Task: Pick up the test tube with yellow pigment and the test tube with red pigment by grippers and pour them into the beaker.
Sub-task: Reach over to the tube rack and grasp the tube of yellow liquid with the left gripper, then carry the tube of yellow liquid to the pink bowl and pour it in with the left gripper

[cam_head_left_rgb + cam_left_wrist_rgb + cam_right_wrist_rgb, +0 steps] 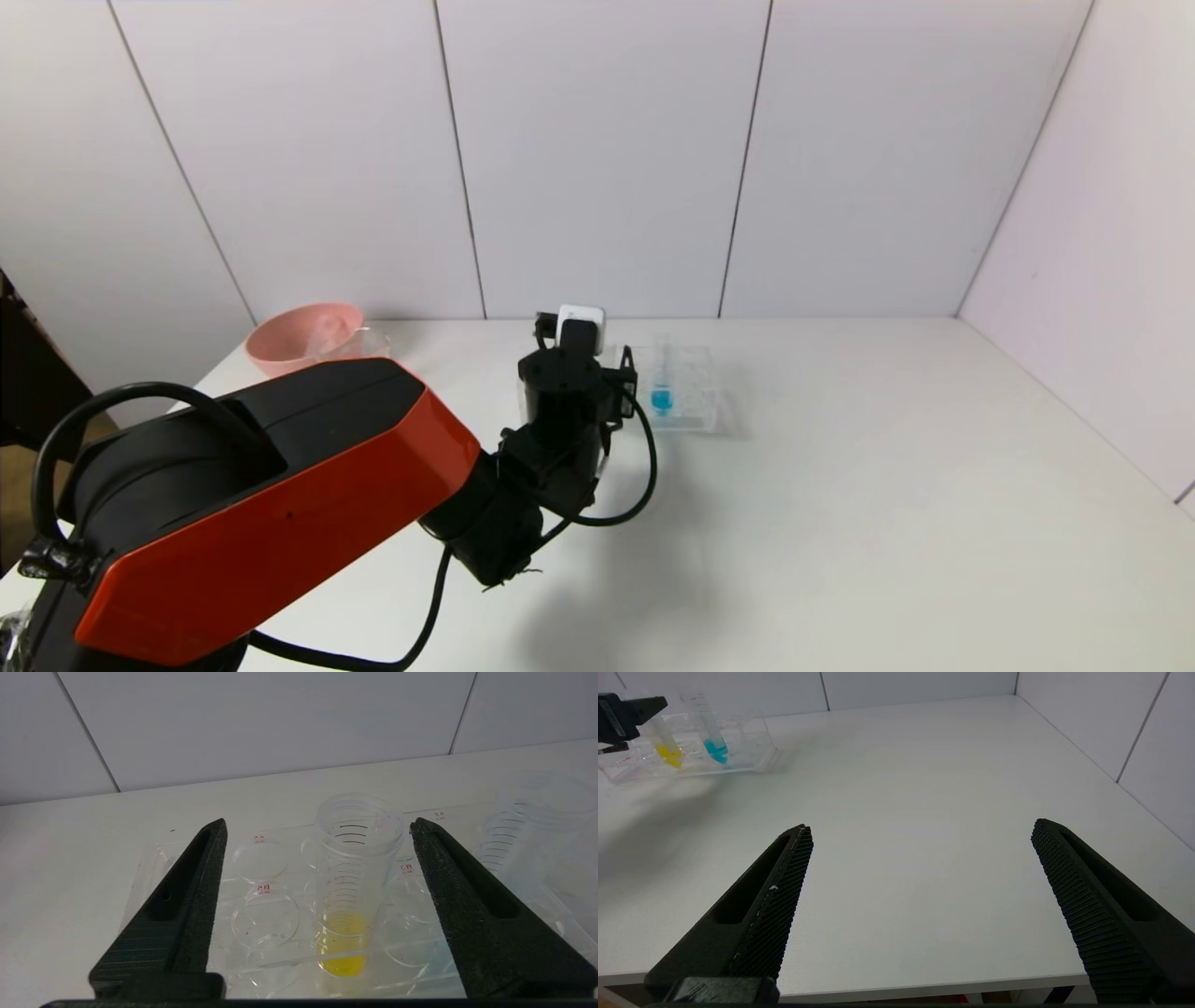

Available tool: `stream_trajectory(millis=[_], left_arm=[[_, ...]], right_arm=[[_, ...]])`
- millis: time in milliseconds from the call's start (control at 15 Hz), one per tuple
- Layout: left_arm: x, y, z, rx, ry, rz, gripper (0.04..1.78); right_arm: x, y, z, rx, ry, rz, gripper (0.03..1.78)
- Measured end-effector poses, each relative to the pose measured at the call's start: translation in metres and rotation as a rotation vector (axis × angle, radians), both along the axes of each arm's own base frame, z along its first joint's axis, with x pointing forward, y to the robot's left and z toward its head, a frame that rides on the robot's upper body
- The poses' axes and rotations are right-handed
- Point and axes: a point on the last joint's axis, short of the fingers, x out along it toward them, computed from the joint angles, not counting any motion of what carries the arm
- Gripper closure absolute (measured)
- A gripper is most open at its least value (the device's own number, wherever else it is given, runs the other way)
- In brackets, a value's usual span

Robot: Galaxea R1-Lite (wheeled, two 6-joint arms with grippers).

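Note:
The test tube with yellow pigment (353,868) stands upright in the clear tube rack (261,891), with yellow liquid at its bottom. My left gripper (317,826) is open, with one finger on each side of the tube and not touching it. In the head view the left wrist (565,383) hides this tube. The tube also shows in the right wrist view (667,746). The test tube with red pigment is out of view. The beaker (366,343) shows faintly as clear glass beside the pink bowl. My right gripper (922,828) is open and empty over the table's front edge.
A blue-liquid tube (662,378) stands in the rack (695,397), to the right of the left gripper. A pink bowl (301,336) sits at the table's back left. White walls close the back and right sides.

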Motion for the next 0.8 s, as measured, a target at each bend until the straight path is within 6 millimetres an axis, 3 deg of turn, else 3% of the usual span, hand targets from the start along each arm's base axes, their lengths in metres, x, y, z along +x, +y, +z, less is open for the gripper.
stream_trajectory(millis=[267,333,600,800], left_arm=[[0.001,0.0,-0.001,0.0,0.0,-0.002,1.27],[0.001,0.0,-0.001,-0.001,0.0,-0.002,1.36],[0.001,0.0,0.013,-0.012,-0.023,0.002,1.39],[-0.003,0.004,0.045,-0.011,-0.055,0.005,1.39]], right_arm=[[0.0,0.0,0.0,0.0,0.0,0.0,0.1],[0.0,0.0,0.0,0.0,0.0,-0.001,0.1],[0.0,0.0,0.0,0.0,0.0,0.0,0.1],[0.0,0.0,0.0,0.0,0.0,0.0,0.1]])
